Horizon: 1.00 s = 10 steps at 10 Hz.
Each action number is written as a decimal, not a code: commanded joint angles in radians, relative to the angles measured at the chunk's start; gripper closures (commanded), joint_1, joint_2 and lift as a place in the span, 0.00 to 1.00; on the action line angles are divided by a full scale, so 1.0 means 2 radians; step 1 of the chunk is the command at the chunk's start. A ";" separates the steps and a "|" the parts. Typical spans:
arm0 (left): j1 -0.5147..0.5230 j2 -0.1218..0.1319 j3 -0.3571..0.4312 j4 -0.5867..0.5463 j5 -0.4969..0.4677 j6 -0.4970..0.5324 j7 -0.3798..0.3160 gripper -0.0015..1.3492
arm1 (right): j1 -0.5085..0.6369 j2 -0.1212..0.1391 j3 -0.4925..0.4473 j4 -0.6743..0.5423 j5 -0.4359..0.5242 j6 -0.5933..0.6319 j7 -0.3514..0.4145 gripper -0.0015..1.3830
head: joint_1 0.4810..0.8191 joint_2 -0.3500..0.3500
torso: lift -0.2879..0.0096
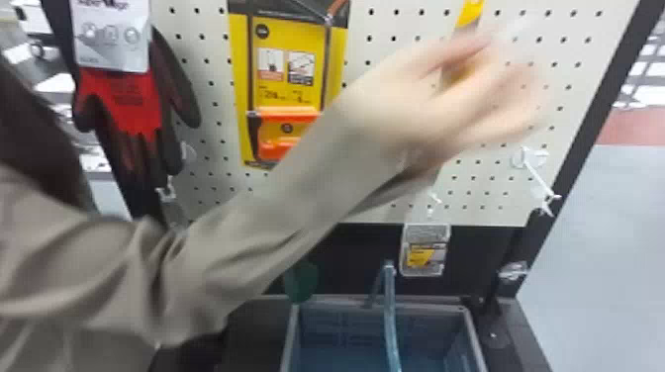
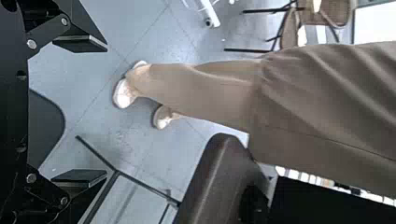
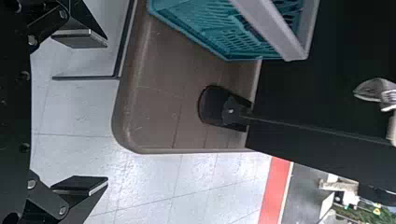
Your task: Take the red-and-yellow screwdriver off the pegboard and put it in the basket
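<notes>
Can't tell if the yellow piece [image 1: 470, 12] by a person's blurred hand [image 1: 445, 106], in front of the pegboard [image 1: 386, 29], is the screwdriver. Basket [image 1: 346, 329] sits below the board. My left gripper [image 2: 93, 112] and right gripper [image 3: 93, 112]: jaws wide apart, both empty

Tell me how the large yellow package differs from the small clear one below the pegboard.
The yellow package is far larger than the clear package. The yellow package sits against the pegboard; the clear package hangs below its edge. Both show yellow.
</notes>
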 commanded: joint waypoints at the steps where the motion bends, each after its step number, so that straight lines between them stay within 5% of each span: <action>1: -0.031 0.037 -0.051 0.029 0.034 0.001 0.026 0.24 | -0.015 0.000 0.000 0.032 0.011 0.007 0.002 0.18 | 0.20 0.50 | 0.63; 4: -0.140 0.099 -0.187 0.101 0.173 -0.018 0.021 0.24 | -0.112 0.000 -0.002 0.156 0.047 0.050 0.116 0.18 | 0.20 0.50 | 0.63; 7: -0.153 0.114 -0.219 0.133 0.185 -0.053 0.007 0.23 | -0.114 0.000 -0.005 0.198 -0.001 0.050 0.092 0.18 | 0.20 0.50 | 0.63; 10: -0.170 0.115 -0.214 0.156 0.184 -0.025 -0.029 0.23 | -0.117 0.000 -0.005 0.181 -0.019 0.155 0.044 0.18 | 0.20 0.50 | 0.63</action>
